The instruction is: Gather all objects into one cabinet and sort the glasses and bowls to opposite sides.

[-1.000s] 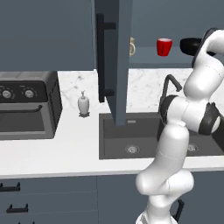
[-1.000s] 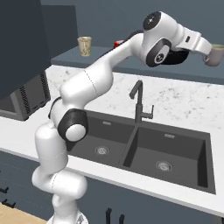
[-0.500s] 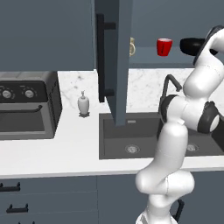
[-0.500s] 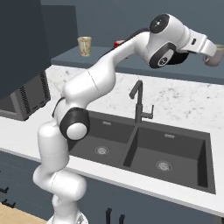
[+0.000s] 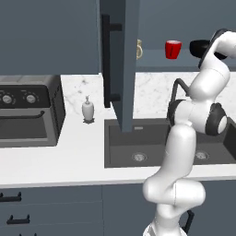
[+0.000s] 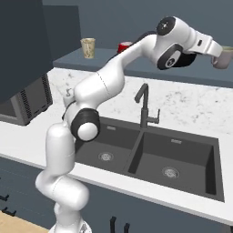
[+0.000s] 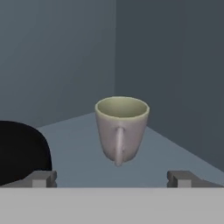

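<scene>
The mug (image 7: 121,127) stands upright near the cabinet shelf's (image 7: 78,144) far right corner — bowls' side, I judge — handle toward the spread, empty claw (image 7: 112,178), beside the black bowl (image 7: 19,151).

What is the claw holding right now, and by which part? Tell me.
Nothing. The claw stands open, its two tips wide apart, short of the beige-grey mug, which sits upright on the cabinet shelf, handle toward the camera, ungripped.
</scene>
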Controlling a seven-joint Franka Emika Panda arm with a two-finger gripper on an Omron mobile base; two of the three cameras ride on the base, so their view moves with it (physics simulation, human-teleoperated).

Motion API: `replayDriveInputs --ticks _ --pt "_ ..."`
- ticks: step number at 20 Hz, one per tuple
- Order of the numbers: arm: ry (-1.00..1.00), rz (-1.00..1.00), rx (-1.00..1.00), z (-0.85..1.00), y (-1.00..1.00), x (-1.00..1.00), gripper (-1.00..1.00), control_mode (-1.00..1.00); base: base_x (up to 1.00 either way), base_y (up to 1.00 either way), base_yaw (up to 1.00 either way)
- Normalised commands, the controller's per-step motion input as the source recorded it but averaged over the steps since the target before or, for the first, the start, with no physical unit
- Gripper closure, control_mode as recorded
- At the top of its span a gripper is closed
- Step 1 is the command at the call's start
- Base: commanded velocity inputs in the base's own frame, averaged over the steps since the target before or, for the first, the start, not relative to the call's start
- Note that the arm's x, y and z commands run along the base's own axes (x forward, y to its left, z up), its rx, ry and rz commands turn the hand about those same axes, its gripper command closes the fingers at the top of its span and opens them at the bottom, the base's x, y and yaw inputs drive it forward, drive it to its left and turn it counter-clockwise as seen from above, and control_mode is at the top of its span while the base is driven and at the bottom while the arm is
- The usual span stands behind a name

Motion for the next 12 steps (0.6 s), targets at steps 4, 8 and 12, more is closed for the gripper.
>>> replayDriveInputs --ticks 4,8,12 --pt "0.0 0.0 0.0 0.0 -0.45 0.13 -1.0 -1.0 0.0 0.0 0.0" --pt "0.0 0.0 0.01 0.0 -0.37 0.24 -1.0 -1.0 0.0 0.0 0.0" --pt "0.0 0.0 0.0 0.0 -0.19 0.2 -1.0 -1.0 0.0 0.0 0.0"
